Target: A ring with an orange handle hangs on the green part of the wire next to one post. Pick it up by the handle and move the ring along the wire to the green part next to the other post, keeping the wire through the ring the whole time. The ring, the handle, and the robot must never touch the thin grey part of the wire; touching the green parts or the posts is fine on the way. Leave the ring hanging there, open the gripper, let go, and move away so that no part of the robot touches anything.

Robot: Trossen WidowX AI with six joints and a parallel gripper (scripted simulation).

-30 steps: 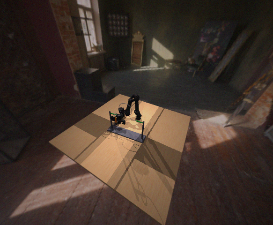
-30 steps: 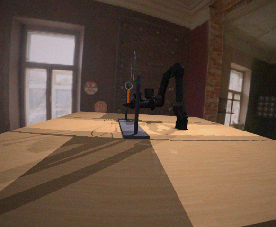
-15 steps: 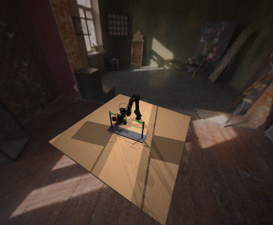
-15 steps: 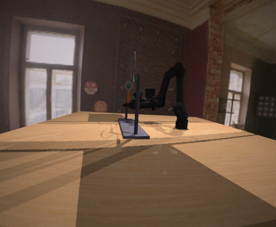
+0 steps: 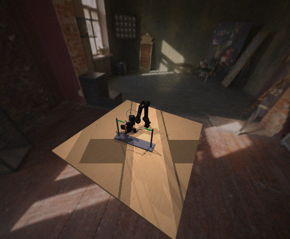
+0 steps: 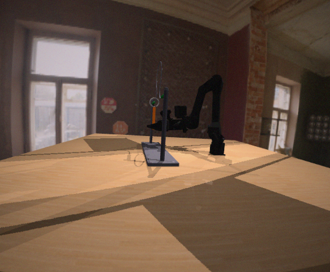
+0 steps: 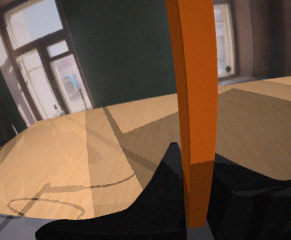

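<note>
From my wrist feed, I have the orange handle (image 7: 201, 115) upright between the gripper's black fingers, its upper part crossing the tabletop's (image 7: 50, 155) far edge, windows beyond.

On the worktop (image 5: 149, 177) (image 6: 106, 187) (image 7: 60, 150), a base plate (image 5: 136, 143) (image 6: 159, 154) carries a post (image 5: 117, 127) (image 6: 151, 128) at its left end and another post (image 5: 151, 139) (image 6: 163, 126) at its right end, as the top view shows. The wire (image 5: 126, 113) (image 6: 161, 70) spans between them, through the ring (image 6: 150, 102) near the left-hand post, with the handle (image 5: 125, 128) (image 6: 153, 115) (image 7: 200, 100) below the ring, in the tool (image 5: 125, 132) (image 6: 149, 126) (image 7: 180, 147); the arm (image 5: 146, 113) (image 6: 217, 102) stands behind the plate
</note>
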